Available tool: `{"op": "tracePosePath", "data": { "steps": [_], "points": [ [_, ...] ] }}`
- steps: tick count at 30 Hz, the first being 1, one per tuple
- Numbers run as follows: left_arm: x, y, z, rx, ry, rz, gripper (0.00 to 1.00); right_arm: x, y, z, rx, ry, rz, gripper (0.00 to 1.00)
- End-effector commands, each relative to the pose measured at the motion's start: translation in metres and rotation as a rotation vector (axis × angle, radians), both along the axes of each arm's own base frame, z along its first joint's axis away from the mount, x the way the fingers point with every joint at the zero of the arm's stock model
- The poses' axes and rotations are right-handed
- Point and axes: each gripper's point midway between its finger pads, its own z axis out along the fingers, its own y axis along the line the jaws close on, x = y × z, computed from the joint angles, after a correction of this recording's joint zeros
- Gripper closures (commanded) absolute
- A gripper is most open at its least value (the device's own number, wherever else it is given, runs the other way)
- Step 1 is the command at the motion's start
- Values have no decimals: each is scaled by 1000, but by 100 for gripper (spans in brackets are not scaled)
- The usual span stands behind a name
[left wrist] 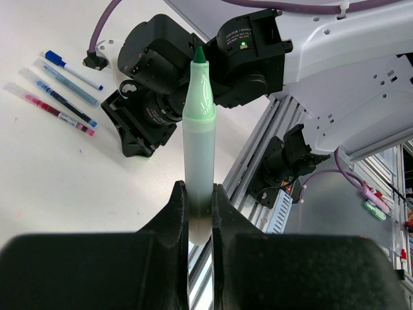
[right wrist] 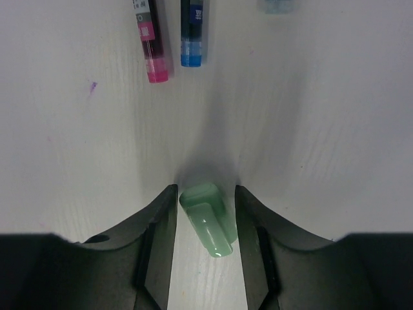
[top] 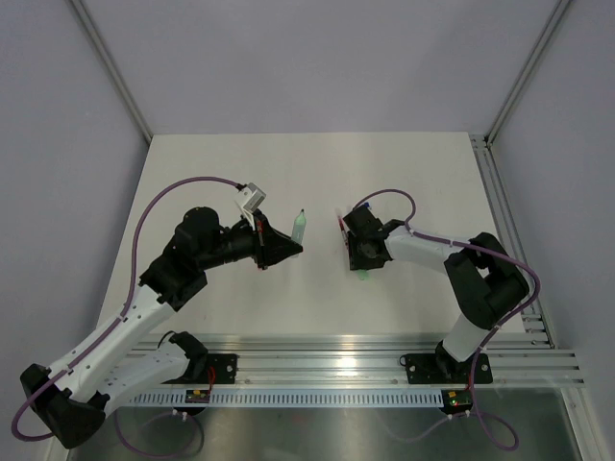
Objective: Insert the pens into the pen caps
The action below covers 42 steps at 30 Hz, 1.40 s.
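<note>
My left gripper (top: 288,248) is shut on the lower end of a light green pen and holds it upright above the table, with a dark green point showing at its top. The pen also shows in the top view (top: 300,226). My right gripper (right wrist: 204,192) is low on the table and open. Its fingers stand on either side of a short green pen cap (right wrist: 208,218), which lies flat and slightly askew with a gap on the right. Thin pens lie just beyond it: red (right wrist: 151,45), dark blue (right wrist: 192,39) and teal (right wrist: 277,5).
The left wrist view shows several thin pens in a row on the table: red (left wrist: 51,106), dark blue (left wrist: 64,98), teal (left wrist: 68,81) and white with a blue end (left wrist: 74,70). The right arm (top: 423,248) hides most of them from above. An aluminium rail (top: 384,360) runs along the near edge.
</note>
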Motion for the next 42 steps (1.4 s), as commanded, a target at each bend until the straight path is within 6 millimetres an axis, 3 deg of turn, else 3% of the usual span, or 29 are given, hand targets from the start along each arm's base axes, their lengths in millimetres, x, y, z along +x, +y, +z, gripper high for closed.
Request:
{"op": "tracePosePath", "data": {
  "steps": [1, 13, 18, 29, 34, 42],
  "points": [
    [0, -3, 27, -51, -76, -21, 100, -8, -5, 3, 3, 14, 8, 52],
    [0, -2, 28, -50, -81, -16, 100, -15, -2, -3, 8, 65, 21, 59],
    [0, -2, 30, -55, -84, -18, 100, -19, -3, -1, 21, 66, 19, 52],
    [-1, -1, 30, -55, -87, -15, 100, -23, -7, 2, -10, 94, 25, 52],
    [-2, -2, 30, -57, -84, -21, 100, -24, -13, -2, -66, 128, 22, 58],
    [-3, 0, 34, -62, -97, -16, 100, -19, -11, -10, -90, 150, 29, 54]
  ]
}}
